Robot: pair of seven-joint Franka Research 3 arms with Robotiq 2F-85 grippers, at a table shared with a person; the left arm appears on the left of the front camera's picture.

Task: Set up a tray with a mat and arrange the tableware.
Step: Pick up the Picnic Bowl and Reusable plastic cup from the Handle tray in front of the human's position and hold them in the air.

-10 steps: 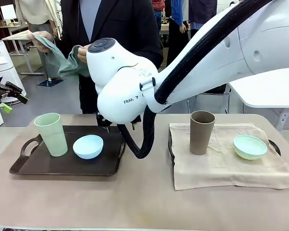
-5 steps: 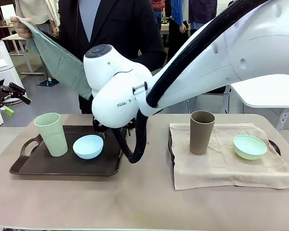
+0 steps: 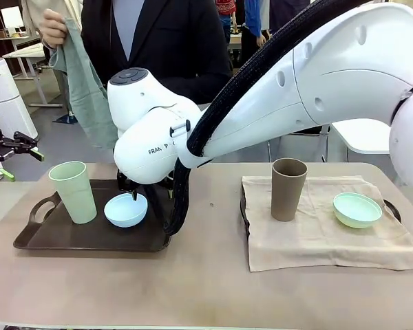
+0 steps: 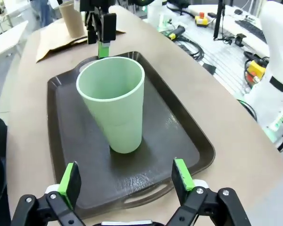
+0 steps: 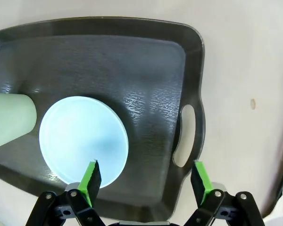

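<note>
The right arm reaches across the worktop (image 3: 206,289) from the right side of the picture, its wrist bent down so that the right hand (image 5: 145,165) points straight at a dark tray (image 5: 146,70). Its fingers stand apart and hold nothing. One fingertip (image 5: 93,165) hangs over the near rim of the light blue bowl (image 5: 84,140); the other is over bare tray beside the handle slot. The bowl is round, shallow, smooth and empty, and sits upright just under the hand. The pale green tumbler (image 5: 9,125) stands beyond the bowl, on the side away from the handle slot. The left hand (image 4: 126,169) hovers off the tray's end, fingers wide apart and empty, aimed at that tumbler, which stands upright and empty directly ahead of it between the two pads. Well away from both hands, a brown tumbler (image 3: 288,189) and a mint green bowl (image 3: 357,210) stand apart on a beige mat (image 3: 316,240). Across the worktop, the person's hand (image 3: 53,27) holds up a hanging green cloth (image 3: 82,89).
</note>
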